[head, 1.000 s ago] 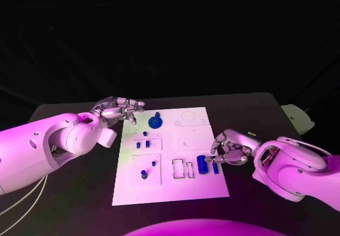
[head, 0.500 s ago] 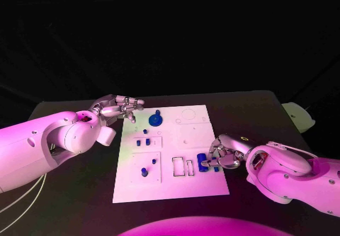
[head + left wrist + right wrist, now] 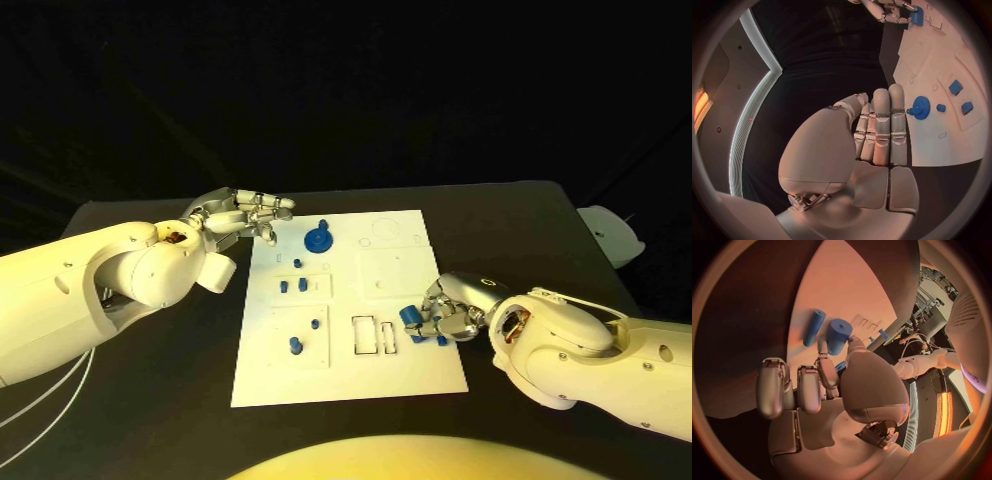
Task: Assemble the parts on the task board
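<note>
A blue cylinder [image 3: 411, 319] is pinched by the right robot hand [image 3: 450, 314] at the task board's [image 3: 346, 375] right edge (beside a thinner peg [image 3: 814, 327]); a slack pinch could drop it. The left robot hand [image 3: 242, 213] is held loosely curled, empty.

I can read no text, label, brand, number or sign anywhere here. The board [image 3: 351, 310] in front of me carries only outlined shapes and blue parts [image 3: 319, 238], none with lettering I can make out.
</note>
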`<state>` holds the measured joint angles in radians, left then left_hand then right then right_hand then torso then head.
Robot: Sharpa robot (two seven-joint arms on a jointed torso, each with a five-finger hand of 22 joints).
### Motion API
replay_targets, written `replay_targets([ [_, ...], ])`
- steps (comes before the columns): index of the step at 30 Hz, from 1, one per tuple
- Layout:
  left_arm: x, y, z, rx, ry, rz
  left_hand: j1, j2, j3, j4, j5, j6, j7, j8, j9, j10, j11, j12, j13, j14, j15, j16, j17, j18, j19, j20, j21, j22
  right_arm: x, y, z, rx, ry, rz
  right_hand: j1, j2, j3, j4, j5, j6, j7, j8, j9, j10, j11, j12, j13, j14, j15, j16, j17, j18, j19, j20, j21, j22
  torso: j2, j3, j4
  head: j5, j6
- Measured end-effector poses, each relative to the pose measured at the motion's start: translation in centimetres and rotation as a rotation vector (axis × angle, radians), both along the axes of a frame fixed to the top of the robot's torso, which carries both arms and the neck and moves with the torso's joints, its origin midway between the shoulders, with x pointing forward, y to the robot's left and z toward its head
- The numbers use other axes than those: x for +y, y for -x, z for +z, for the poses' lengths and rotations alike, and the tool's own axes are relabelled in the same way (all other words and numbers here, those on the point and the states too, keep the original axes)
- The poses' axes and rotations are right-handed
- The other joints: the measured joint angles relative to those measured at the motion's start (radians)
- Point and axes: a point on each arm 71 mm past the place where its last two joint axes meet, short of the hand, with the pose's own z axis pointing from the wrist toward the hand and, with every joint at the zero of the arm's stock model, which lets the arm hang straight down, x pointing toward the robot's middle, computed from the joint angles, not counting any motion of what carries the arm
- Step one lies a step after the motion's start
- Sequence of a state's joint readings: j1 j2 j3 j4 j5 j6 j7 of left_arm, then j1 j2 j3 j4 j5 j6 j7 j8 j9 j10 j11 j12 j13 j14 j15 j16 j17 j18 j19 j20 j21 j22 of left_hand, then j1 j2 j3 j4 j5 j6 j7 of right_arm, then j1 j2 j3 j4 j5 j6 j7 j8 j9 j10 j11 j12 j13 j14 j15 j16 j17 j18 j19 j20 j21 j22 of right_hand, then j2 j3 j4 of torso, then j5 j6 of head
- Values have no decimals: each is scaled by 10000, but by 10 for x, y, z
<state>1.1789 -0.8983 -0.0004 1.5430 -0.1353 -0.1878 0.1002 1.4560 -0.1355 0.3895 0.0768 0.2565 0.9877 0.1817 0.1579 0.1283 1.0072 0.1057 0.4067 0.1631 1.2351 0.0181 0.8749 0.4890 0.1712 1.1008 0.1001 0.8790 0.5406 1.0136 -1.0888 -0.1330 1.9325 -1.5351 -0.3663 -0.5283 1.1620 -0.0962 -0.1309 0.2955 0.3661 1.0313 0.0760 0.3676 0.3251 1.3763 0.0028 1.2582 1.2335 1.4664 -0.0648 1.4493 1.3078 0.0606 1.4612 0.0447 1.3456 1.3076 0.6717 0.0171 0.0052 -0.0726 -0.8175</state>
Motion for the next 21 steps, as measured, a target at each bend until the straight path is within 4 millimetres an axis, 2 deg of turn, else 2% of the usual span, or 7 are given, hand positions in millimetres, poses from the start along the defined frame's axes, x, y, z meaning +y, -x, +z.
replay_targets([
  [7, 1, 0, 0, -1, -7, 19, 0, 0, 0, 0, 0, -37, 37, 0, 0, 0, 0, 0, 0, 0, 0, 0, 1, 0, 0, 0, 0, -10, 8, -1, -6, -25, 185, 220, 2, 2, -28, -28, 209, 23, -18, 160, 131, 0, 0, 0, 54, 0, 0, -1, -1, 1, 0, 0, 0, -1, -5, 3, 1, 68, -31],
  [12, 2, 1, 0, 2, -10, 23, 0, 0, 0, 0, 0, -37, 37, 0, 1, 0, 0, 0, 1, 0, 0, 0, 1, -1, 0, 0, 0, -10, 13, -1, -7, -118, 216, 365, 60, 162, -29, -29, 357, 34, -27, 213, 177, 38, -38, 0, 116, 0, 1, 39, -1, 1, 0, 0, 0, -1, -8, 3, 0, 81, -41],
  [19, 2, 1, 0, 3, -15, 32, 0, 0, 0, 0, 0, -37, 37, 0, 1, 0, 0, 0, 1, 0, 0, 0, 1, 0, 0, 0, 0, -10, 16, 0, -7, -228, 183, 411, 268, 452, -34, -31, 989, 69, -102, 274, 314, 150, -150, 121, 326, -3, -3, 120, -2, 1, 4, -5, 206, -2, -10, 0, -4, 91, -47],
  [21, 2, 1, 0, 3, -15, 32, 0, 0, 0, 0, 0, -37, 37, 0, 1, 0, 0, 0, 1, 0, 0, 0, 1, -1, 0, 0, 0, -10, 16, 2, -7, -262, 138, 387, 349, 532, -55, -30, 1184, 87, -122, 306, 330, 181, -181, 157, 371, 2, -72, 140, -2, 1, 37, -38, 234, -3, -12, 0, -6, 93, -46],
])
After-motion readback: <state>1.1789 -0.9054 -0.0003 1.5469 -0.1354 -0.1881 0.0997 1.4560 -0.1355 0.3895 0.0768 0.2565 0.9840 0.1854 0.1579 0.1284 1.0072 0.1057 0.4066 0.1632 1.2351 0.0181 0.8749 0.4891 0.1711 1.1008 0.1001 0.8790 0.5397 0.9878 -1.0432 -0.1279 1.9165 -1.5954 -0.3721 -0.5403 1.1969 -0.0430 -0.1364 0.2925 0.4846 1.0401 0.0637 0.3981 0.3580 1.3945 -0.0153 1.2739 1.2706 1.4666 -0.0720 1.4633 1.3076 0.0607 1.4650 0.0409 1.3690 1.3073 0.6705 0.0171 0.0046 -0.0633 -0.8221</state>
